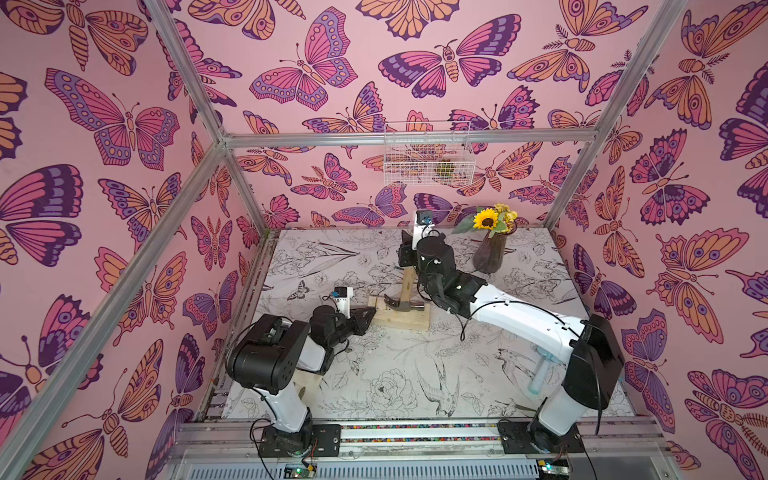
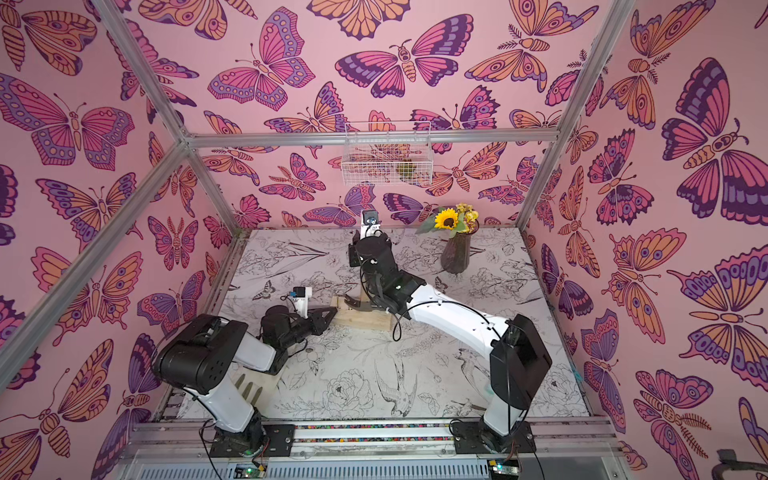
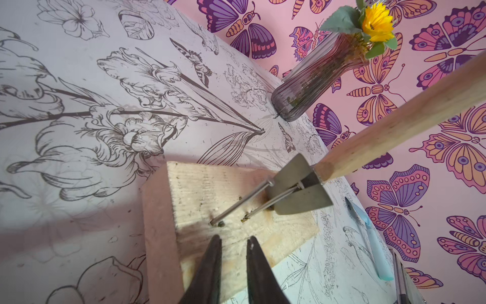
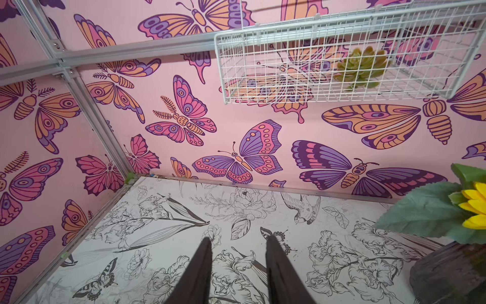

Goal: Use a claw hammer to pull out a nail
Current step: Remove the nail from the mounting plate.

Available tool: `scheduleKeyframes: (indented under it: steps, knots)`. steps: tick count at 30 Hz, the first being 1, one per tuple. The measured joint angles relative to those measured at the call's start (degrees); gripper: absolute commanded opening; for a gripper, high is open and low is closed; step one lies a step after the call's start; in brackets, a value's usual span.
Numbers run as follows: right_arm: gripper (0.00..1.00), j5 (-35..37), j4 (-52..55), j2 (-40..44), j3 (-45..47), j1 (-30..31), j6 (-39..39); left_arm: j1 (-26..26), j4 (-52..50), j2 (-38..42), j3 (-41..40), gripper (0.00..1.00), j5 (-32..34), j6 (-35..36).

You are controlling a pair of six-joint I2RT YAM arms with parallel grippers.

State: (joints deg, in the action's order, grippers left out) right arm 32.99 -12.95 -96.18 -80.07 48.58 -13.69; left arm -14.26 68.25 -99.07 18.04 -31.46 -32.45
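1. Claw hammer (image 1: 405, 306): head on wooden block (image 1: 401, 320) near centre of bench (image 1: 415, 374); claw straddles a nail (image 3: 265, 206); handle rises toward 12 o'clock.
2. Right end effector (image 1: 408, 262): clenched on the handle.
3. Left end effector (image 3: 232, 238): at the block's 9 o'clock edge, jaws slightly parted, empty.

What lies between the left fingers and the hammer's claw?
In the left wrist view: the wooden block with two nails sticking out, one in the fork of the claw hammer.
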Motion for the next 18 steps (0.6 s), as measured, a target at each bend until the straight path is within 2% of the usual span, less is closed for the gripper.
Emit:
scheduleKeyframes:
  steps: [18]
  knots:
    - [0.00, -1.3, -3.6, 3.3, 5.0, -3.6, -6.4, -1.2, -1.6, -1.8, -3.7, 0.21, 1.1, 0.0]
